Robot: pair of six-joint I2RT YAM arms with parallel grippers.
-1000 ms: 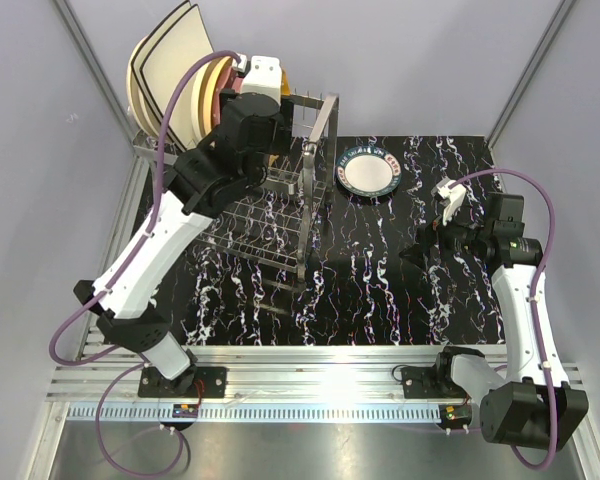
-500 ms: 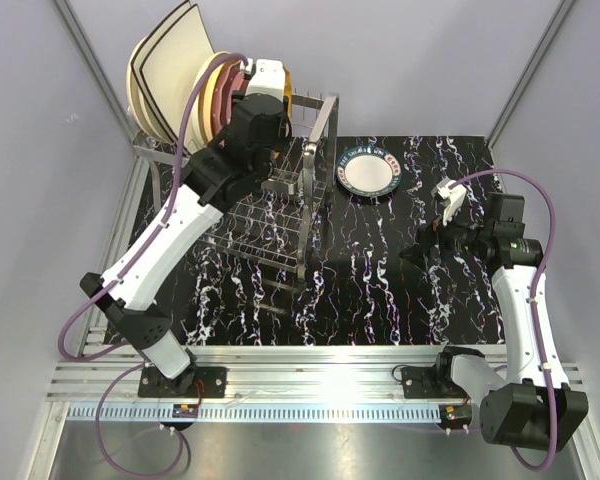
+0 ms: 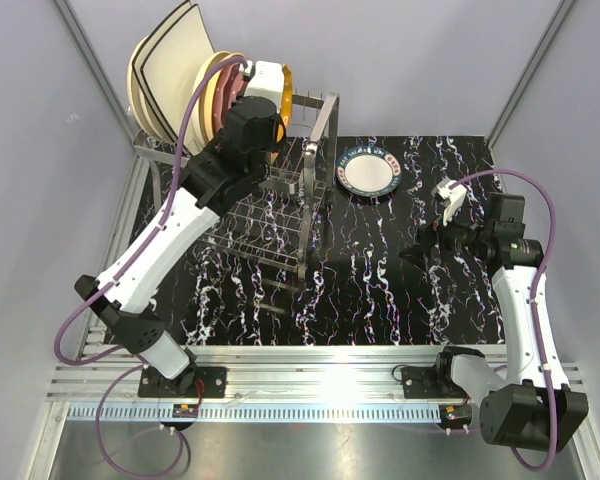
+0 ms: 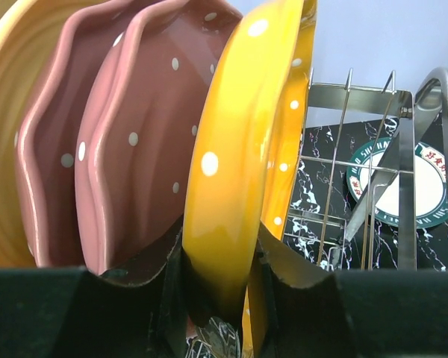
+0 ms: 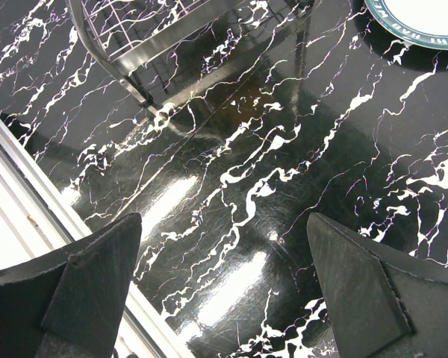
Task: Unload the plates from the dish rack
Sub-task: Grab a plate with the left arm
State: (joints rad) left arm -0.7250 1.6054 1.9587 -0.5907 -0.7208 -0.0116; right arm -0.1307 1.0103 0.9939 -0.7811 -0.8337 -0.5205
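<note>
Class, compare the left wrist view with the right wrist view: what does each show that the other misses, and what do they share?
Only left wrist: the left tool gripping the orange dotted plate, with maroon dotted plates beside it. Only right wrist: the right tool, open, and the metal rail. Both: the dish rack, the black table and the patterned-rim plate lying flat on it.
</note>
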